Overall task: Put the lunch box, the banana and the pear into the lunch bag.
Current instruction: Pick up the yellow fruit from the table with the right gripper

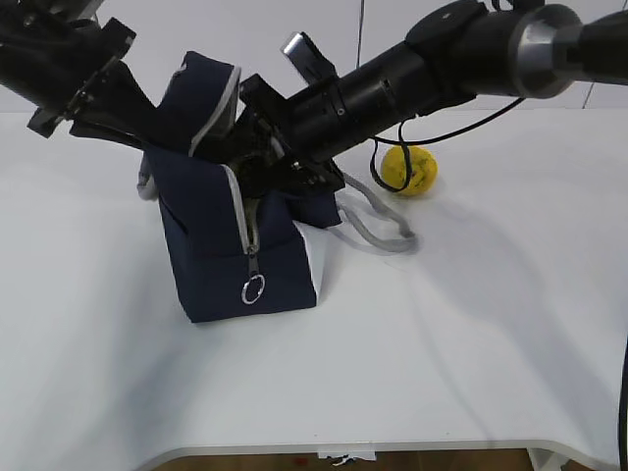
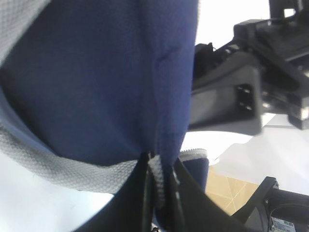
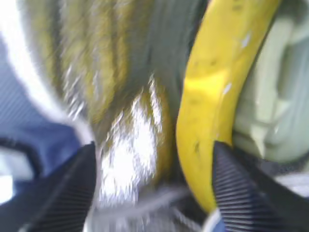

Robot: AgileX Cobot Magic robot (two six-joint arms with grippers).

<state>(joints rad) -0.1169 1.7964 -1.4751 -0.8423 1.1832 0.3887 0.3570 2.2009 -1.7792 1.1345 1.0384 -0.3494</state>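
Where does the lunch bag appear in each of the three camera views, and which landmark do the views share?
Exterior view: the lunch bag stands left of centre, flap raised.
Left wrist view: its navy flap fills the upper left, edge pinched by the left gripper.
Right wrist view: its silver lining shows, centre, and navy fabric, left.
Shared landmark: the bag's grey trim.

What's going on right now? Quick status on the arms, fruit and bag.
Left gripper shut on lunch bag flap, holding it open. Right gripper open inside, banana beside lunch box. Pear on table. Nothing blocking.
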